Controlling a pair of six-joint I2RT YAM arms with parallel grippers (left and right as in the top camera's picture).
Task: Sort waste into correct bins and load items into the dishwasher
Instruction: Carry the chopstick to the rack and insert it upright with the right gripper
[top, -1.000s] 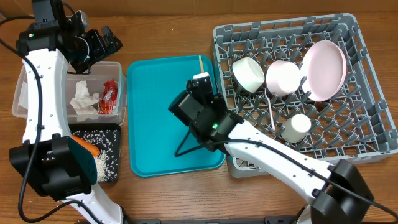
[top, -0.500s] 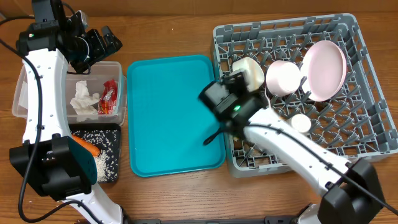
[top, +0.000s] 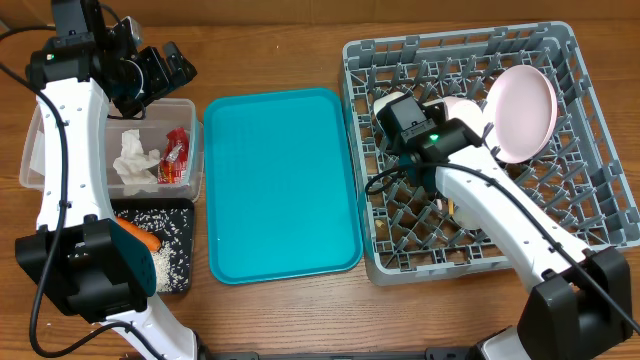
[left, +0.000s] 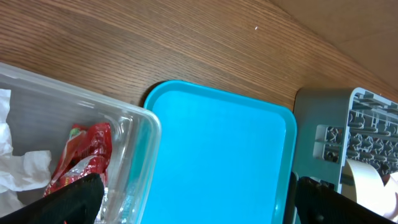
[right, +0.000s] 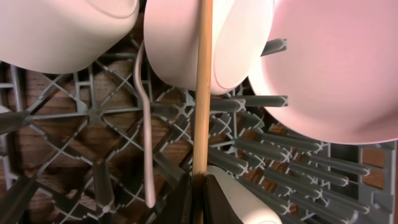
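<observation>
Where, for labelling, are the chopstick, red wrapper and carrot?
wooden chopstick (right: 202, 93), right wrist view, middle of the shaft
red snack wrapper (top: 177, 155), overhead view, its centre
carrot (top: 145, 238), overhead view, orange body

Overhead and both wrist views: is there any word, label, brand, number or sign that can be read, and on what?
None can be read in any view.
Any print on the red snack wrapper is too crumpled and blurred to read.
The grey rack, clear tub and teal tray show no markings.
</observation>
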